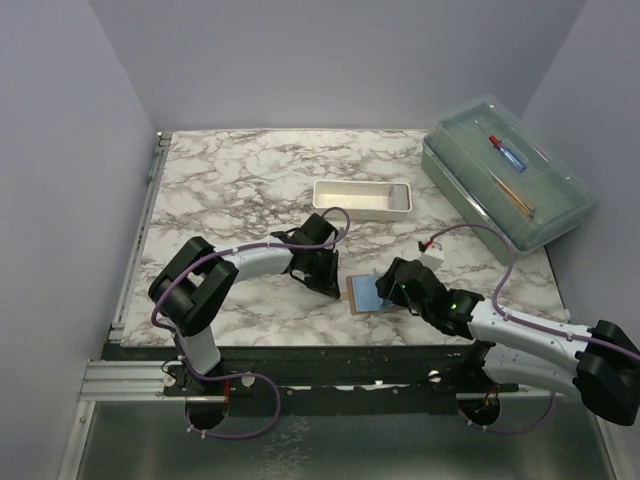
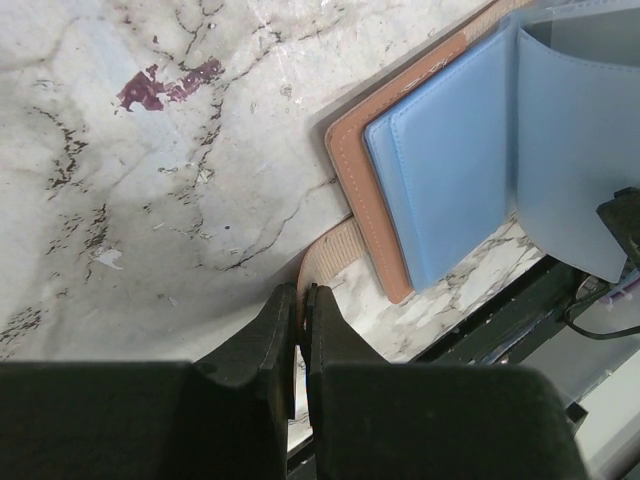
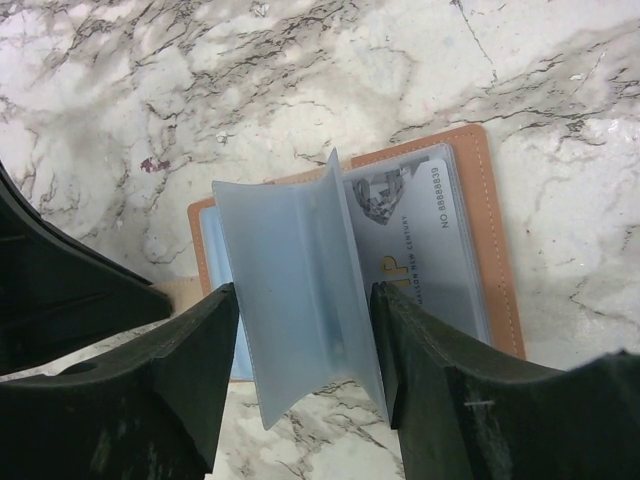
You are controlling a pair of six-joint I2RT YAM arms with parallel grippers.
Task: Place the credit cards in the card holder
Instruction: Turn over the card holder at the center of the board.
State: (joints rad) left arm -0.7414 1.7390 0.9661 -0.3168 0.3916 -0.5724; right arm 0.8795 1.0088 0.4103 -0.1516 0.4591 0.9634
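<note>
Left gripper (image 2: 300, 300) pinches the card holder (image 2: 440, 190) by its edge tab (image 2: 335, 250); right gripper (image 3: 305, 295), open, straddles the raised sleeve (image 3: 290, 240), perhaps touching.

Left gripper (image 2: 300, 292) clamped, right gripper (image 3: 302, 298) spread.

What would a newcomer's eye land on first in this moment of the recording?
The open card holder at the table's near edge, a translucent sleeve standing up from its middle between the right gripper's parted jaws. A pale credit card already sits in a pocket beside it, and the left gripper pinches the tan strap at its side.
</note>
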